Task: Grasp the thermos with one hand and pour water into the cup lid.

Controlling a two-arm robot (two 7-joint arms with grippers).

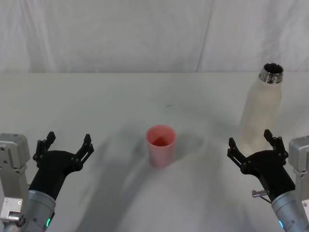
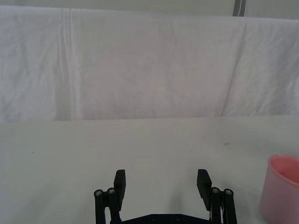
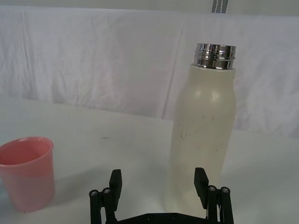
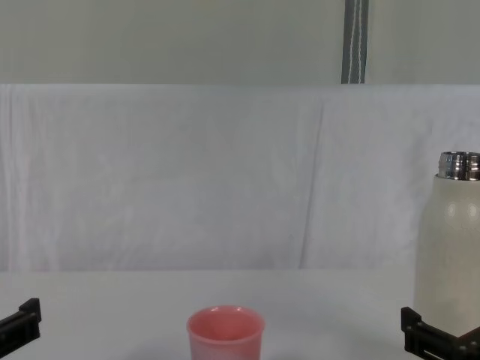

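Left gripper sits low at the near left, jaws spread wide. Right gripper sits low at the near right, jaws also spread, pointing forward.

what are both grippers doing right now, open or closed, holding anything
Left gripper: open, holding nothing, left of the cup lid.
Right gripper: open, holding nothing, just short of the thermos.

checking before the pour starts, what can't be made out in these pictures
- Water level inside the tall cream-white speckled steel-necked thermos: its opaque wall hides it in every view.
- Thermos base: head view, the open black right gripper covers it; chest view, the bottom edge cuts it off.
- Small salmon-pink round cup lid: chest view's bottom edge crops its base.
- Open left gripper: chest view's edge cuts it down to a fingertip.
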